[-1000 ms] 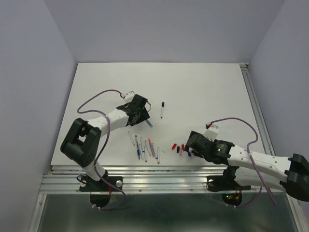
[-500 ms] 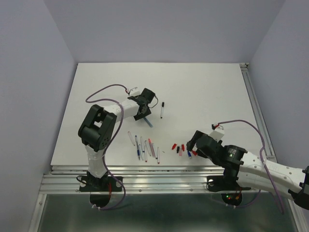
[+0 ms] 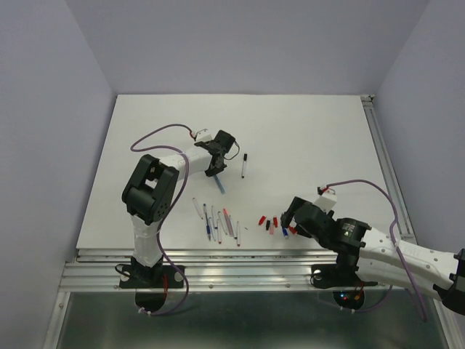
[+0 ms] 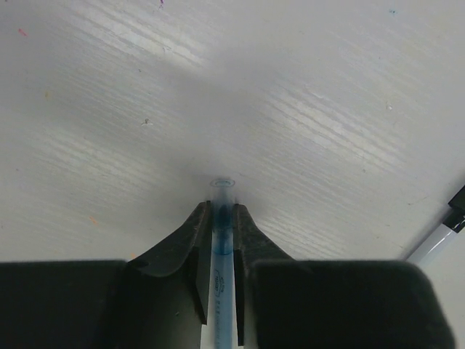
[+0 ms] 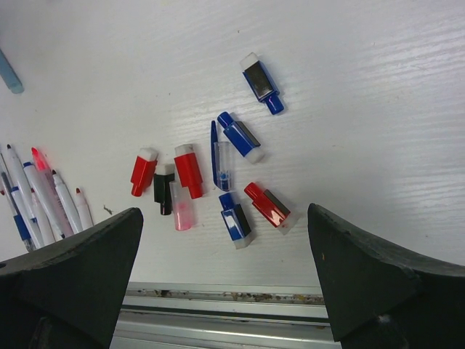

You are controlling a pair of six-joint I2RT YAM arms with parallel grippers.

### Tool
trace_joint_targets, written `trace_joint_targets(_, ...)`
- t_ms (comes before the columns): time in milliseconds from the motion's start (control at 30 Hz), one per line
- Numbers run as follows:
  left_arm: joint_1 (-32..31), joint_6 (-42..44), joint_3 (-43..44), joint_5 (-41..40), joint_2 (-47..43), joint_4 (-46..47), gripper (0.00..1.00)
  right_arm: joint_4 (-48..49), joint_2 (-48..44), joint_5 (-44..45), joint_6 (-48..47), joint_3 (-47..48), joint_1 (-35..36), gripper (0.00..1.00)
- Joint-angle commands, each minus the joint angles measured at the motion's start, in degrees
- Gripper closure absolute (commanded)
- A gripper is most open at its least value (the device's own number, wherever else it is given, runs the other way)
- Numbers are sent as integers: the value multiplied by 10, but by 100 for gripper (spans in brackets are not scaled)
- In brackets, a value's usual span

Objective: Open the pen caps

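Observation:
Several loose pen caps, red, blue, black and pink, lie scattered near the table's front edge, also seen from above as pen caps. My right gripper hovers over them, jaws wide open and holding nothing; from above the right gripper is just right of the cluster. My left gripper is shut on a light blue pen, whose translucent end pokes out past the fingertips and rests on the table. From above, the left gripper sits mid-table over the light blue pen.
A white pen with a black cap lies just right of the left gripper and shows as the black-capped pen in the left wrist view. A row of uncapped pens lies left of the caps. A metal rail runs along the near table edge.
The left jaws have closed onto the light blue pen after a small shift of the arm. The right arm has stayed nearly in place, with its jaws staying wide.

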Motion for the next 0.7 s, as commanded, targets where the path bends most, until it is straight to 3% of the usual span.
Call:
trace_joint_targets(0,3,4,3,6,15,-22,95,17,0,15,-10,2,-1,0)
trace_joint_targets(67,3,4,1,7,8,-22,100,19,-7,10,-17,5,-1,0)
trace_joint_targets(300,1,11,-17,27,-61,1,100,79,-30,-57,-96,11,-1,0)
trace_joint_targets(467,1,9,-108,76,-177,65,100,182,-23,-157,-178,13,-2,0)
trace_joint_targets(667,-15,-29,-233,111,-287,110,100,289,65,-240,-228,44,-1,0)
